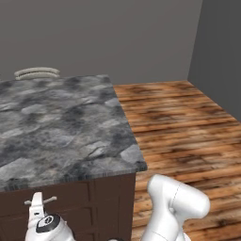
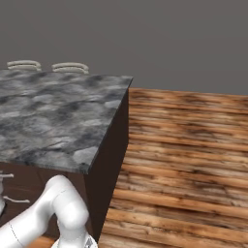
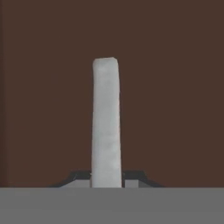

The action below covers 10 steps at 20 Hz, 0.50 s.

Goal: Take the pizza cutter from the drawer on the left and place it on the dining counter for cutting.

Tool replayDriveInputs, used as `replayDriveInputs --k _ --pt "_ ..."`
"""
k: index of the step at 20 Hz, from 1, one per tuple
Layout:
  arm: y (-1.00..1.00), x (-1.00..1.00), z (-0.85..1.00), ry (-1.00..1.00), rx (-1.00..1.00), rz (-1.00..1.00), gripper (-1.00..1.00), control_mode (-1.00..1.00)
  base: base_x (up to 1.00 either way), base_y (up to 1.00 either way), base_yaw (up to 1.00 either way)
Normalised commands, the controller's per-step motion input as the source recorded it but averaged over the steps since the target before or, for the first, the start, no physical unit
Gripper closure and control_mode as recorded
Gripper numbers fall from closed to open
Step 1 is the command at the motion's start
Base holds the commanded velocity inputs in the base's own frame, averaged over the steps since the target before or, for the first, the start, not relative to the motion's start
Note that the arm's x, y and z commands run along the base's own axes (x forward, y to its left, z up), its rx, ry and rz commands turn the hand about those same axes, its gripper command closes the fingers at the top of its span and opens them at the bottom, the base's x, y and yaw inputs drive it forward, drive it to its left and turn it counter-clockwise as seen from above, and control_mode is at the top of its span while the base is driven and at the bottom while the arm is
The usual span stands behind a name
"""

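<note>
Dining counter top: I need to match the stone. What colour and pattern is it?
Grey, black and white marbled stone; the dining counter shows best in the left base view.

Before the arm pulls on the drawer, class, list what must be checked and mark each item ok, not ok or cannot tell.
1. Tool shut on the silver bar handle: ok.
2. Handle centred between the fingertips: ok.
3. Drawer front flat ahead of the tool: ok.
4. Pizza cutter inside: cannot tell, drawer shut.
5. Dining counter has bare marbled stone for placing: ok.
</note>
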Motion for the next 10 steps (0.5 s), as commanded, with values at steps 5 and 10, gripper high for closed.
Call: replayDriveInputs --k 5,10 --pt "0.00 -0.75 -0.12 0.00 0.00 0.00 1.00 -1.00 0.00 0.00 0.00" --pt "0.00 -0.74 -0.09 0.00 0.00 0.00 1.00 -1.00 0.00 0.00 0.00"
